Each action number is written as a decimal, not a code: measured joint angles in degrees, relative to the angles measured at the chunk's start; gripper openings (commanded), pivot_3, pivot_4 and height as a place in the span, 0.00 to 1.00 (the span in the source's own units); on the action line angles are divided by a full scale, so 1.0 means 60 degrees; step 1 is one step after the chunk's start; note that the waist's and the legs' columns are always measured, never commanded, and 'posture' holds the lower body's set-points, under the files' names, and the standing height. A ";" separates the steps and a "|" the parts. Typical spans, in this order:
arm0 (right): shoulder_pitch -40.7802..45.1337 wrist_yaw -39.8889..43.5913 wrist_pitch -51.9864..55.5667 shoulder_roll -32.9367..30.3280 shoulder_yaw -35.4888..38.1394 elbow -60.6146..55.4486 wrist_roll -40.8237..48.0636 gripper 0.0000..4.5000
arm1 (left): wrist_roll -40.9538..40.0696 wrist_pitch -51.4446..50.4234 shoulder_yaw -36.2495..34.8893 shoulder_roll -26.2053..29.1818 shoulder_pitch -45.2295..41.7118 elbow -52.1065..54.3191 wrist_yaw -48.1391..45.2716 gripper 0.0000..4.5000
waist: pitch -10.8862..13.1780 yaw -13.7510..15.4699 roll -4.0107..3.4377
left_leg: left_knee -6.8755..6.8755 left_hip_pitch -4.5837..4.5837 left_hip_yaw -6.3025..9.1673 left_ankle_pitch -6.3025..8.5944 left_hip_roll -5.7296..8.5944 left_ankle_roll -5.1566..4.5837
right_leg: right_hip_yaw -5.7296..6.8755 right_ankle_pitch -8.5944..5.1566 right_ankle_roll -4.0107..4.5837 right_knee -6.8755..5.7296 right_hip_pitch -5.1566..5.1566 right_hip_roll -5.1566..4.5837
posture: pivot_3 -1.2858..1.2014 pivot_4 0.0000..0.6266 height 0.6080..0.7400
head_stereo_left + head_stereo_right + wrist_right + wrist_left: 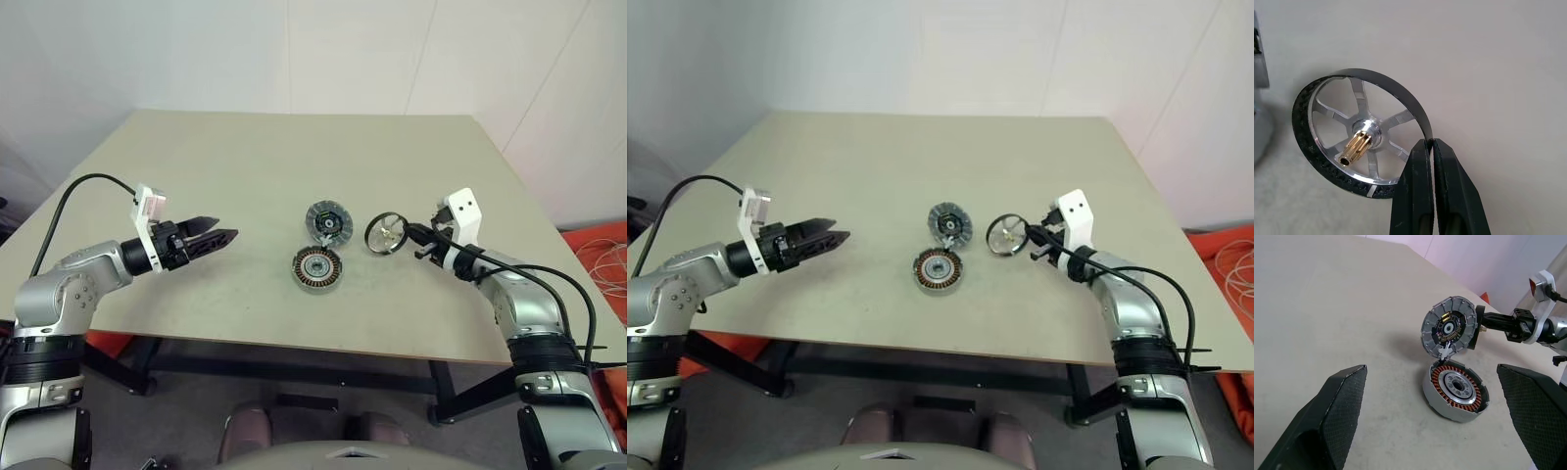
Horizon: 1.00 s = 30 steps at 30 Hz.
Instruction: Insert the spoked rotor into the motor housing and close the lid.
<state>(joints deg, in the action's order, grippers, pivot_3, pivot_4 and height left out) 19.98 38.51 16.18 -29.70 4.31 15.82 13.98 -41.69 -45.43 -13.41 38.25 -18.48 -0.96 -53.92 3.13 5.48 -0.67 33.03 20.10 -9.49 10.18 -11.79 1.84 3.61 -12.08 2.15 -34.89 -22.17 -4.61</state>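
Silver-grey arms, black cables, white wrist blocks — 2 black textured fingers (pixel 1342 406) per gripper.

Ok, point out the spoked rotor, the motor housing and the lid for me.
spoked rotor (pixel 1362 135), right wrist view, on its silver hub.
motor housing (pixel 317 267), left eye view, on its central hub.
lid (pixel 1449 327), left wrist view, on its dark centre.

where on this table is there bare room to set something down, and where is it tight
Bare: the whole far half of the beige table behind the upright grey lid, and the stretch between the open left gripper and the copper-coiled silver motor housing. Crowded: the centre, where lid, housing and the black-rimmed spoked rotor, pinched by the right gripper, sit close together.
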 measured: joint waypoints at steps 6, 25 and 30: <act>-0.0127 0.0393 0.0026 -0.0262 0.0009 0.0028 0.0003 0.23 | 0.0023 0.0003 0.0013 -0.0022 0.0000 0.0002 0.0000 1.00 | 0.0000 0.0000 0.0000 | 0.0000 -0.0004 -0.0001 0.0000 -0.0001 0.0000 | 0.0000 -0.0002 -0.0004 0.0001 0.0004 -0.0001 | 0.52 0.00 1.00; 0.0515 0.0365 0.4187 -0.0656 0.1008 -0.0989 0.1738 0.99 | 0.0122 0.0184 0.0094 -0.0192 0.0090 -0.0065 -0.0025 1.00 | 0.0003 -0.0005 -0.0004 | 0.0000 -0.0014 -0.0005 -0.0002 -0.0001 0.0001 | -0.0004 -0.0002 -0.0004 0.0005 0.0007 0.0004 | 0.52 0.00 1.00; 0.1552 -0.0750 0.9050 0.0069 0.2434 -0.1192 0.3743 0.99 | 0.0203 0.0248 0.0102 -0.0206 0.0100 -0.0083 -0.0032 1.00 | 0.0002 0.0028 -0.0005 | 0.0000 -0.0013 -0.0004 -0.0005 -0.0004 0.0007 | -0.0003 0.0006 0.0011 0.0003 0.0004 0.0026 | 0.52 0.00 1.00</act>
<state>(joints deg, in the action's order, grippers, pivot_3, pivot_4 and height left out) 29.29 34.00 70.48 -29.28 18.92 8.67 36.43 -40.48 -43.94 -12.80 37.01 -17.88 -1.46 -54.12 3.14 5.65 -0.70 33.02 20.02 -9.52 10.16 -11.82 1.88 3.59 -12.04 2.21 -34.87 -22.14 -4.46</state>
